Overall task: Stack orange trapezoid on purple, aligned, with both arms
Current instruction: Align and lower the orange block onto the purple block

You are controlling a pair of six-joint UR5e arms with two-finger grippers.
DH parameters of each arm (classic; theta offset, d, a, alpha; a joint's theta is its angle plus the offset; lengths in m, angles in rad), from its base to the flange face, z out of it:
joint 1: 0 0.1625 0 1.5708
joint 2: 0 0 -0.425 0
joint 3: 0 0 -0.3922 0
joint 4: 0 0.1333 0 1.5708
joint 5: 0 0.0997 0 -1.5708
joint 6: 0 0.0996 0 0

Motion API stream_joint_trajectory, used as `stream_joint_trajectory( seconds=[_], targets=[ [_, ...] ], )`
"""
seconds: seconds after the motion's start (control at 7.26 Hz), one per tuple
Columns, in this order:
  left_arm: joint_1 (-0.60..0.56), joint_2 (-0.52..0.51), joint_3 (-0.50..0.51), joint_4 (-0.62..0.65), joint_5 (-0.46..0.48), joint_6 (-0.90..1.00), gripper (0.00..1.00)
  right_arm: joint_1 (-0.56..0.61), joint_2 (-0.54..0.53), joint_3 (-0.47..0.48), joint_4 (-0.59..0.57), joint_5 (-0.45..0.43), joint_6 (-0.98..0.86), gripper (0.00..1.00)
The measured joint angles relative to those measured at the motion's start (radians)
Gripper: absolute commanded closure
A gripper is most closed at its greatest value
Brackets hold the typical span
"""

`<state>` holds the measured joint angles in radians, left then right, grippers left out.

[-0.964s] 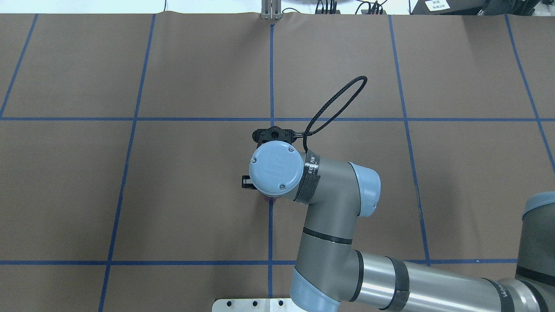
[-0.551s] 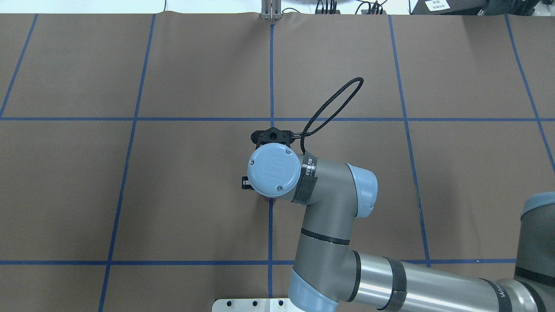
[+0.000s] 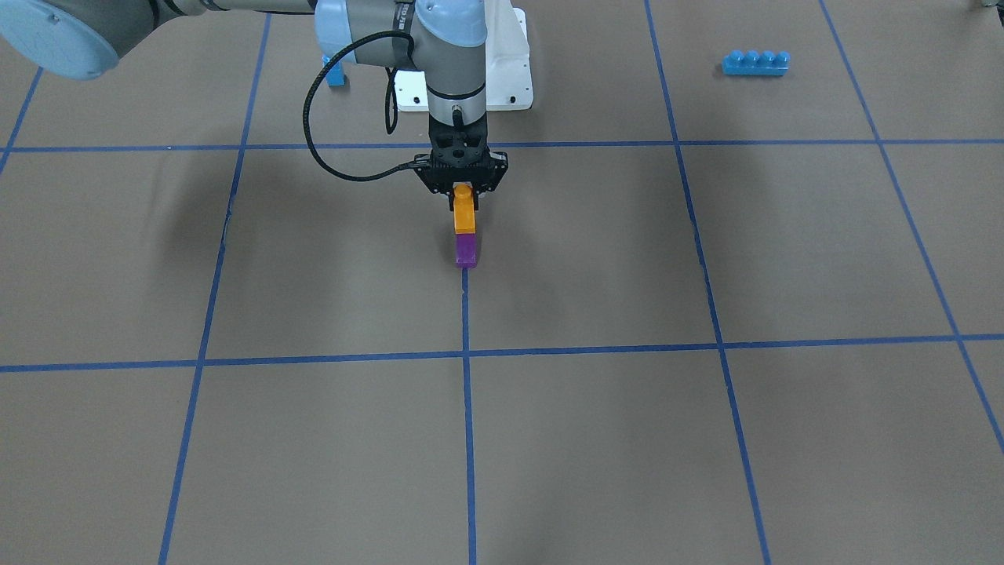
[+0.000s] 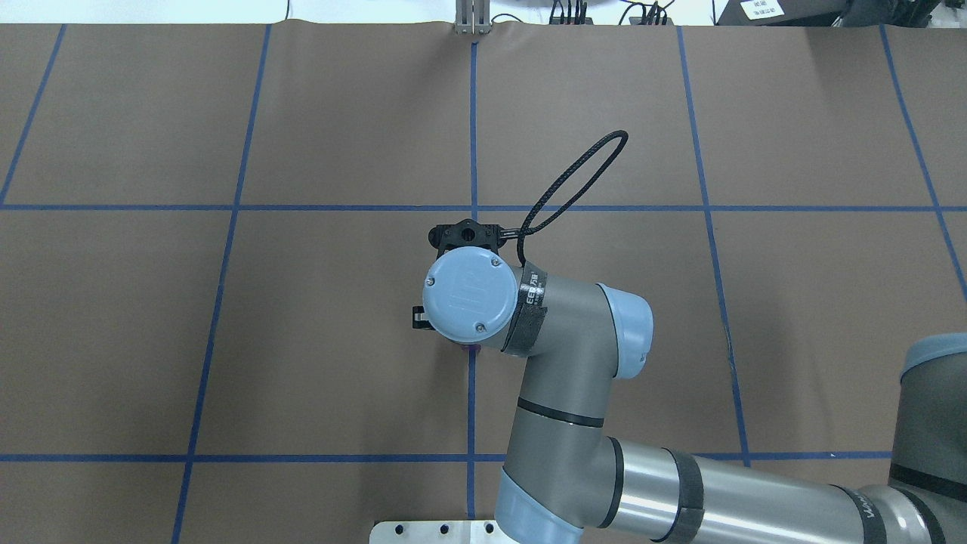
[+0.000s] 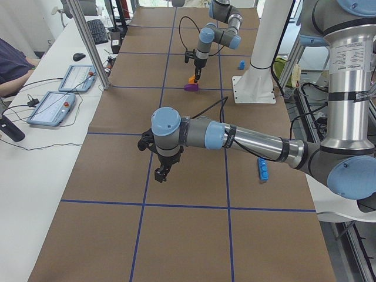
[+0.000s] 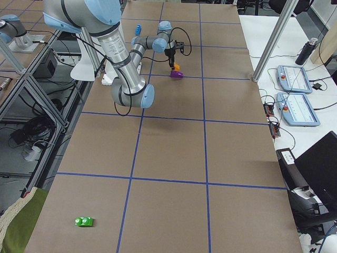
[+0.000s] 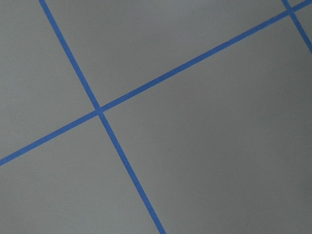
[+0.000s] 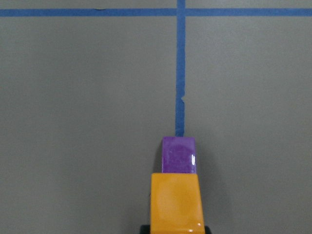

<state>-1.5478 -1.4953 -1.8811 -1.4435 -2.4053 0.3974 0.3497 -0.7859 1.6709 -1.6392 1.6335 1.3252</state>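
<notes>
My right gripper point(image 3: 464, 191) points straight down over the table's middle and is shut on the orange trapezoid point(image 3: 464, 212). The orange block hangs directly over the purple block point(image 3: 466, 251), which sits on a blue tape line. Whether the two touch I cannot tell. The right wrist view shows the orange block point(image 8: 175, 202) close in front and the purple block point(image 8: 179, 155) just beyond it. In the overhead view the wrist hides both but for a purple sliver point(image 4: 472, 349). My left gripper point(image 5: 160, 172) hovers over the table's left part, away from the blocks; whether it is open I cannot tell.
A long blue four-stud brick point(image 3: 755, 62) lies near the robot's left side. A small blue block point(image 3: 336, 72) stands beside the white base pedestal point(image 3: 506, 74). A green block point(image 6: 83, 221) lies at the table's right end. A black cable point(image 4: 574, 181) loops off the right wrist.
My right wrist has shifted slightly to the left in the overhead view, with the cable loop following. The purple sliver has stayed in place.
</notes>
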Motion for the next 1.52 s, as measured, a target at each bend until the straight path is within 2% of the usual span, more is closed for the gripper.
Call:
stream_joint_trajectory(
  seconds=[1.52],
  targets=[
    [0.001, -0.003, 0.000, 0.000, 0.001, 0.000, 0.00, -0.006, 0.001, -0.045, 0.004, -0.003, -0.005, 1.00]
  ],
)
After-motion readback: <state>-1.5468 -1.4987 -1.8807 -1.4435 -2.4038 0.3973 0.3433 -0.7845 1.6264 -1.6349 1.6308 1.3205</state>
